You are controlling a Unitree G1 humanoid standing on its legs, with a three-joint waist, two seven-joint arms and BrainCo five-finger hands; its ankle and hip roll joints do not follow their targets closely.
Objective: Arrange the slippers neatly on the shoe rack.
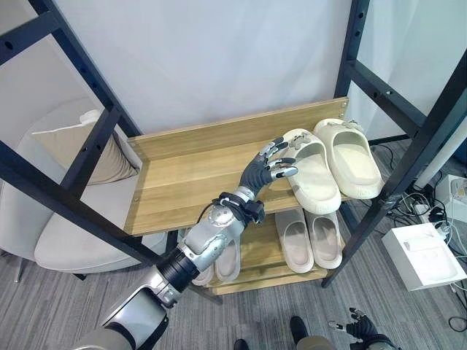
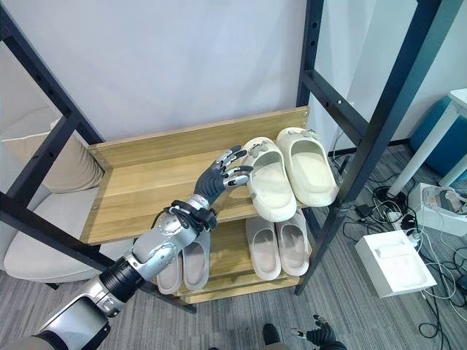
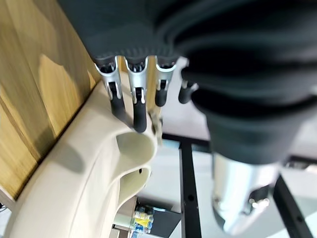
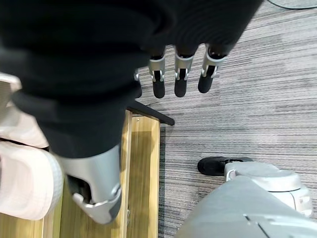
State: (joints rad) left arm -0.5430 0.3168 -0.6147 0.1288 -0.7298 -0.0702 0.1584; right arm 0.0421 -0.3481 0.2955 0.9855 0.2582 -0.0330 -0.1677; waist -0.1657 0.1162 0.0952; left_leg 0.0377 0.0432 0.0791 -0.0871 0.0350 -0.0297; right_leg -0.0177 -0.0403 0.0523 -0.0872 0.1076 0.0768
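Here the left hand (image 1: 271, 164) reaches over the rack's upper shelf (image 1: 190, 182), fingers spread and nearly straight, their dark tips touching the near side of a cream slipper (image 1: 310, 169). Nothing is pinched; it reads as a push or a nudge. That slipper lies just beside its twin (image 1: 350, 157), both at the right end of the shelf with their heels over the front edge, angled a little against the boards. The right hand (image 1: 357, 323) hangs low by the floor, fingers loosely straight, holding nothing.

The slippers look like thick moulded foam: probably light, springy rather than stiff, not fragile, and with a matte skin that should not slip much. The best hold is likely the strap arch over the toes, or the thick sole rim seen in the left wrist view.

Left of the slippers the shelf is bare wood with ample room to slide. Right of them stands a black post (image 1: 430, 124), close by. On the lower shelf (image 1: 255, 255) below are two more pairs (image 1: 306, 237).
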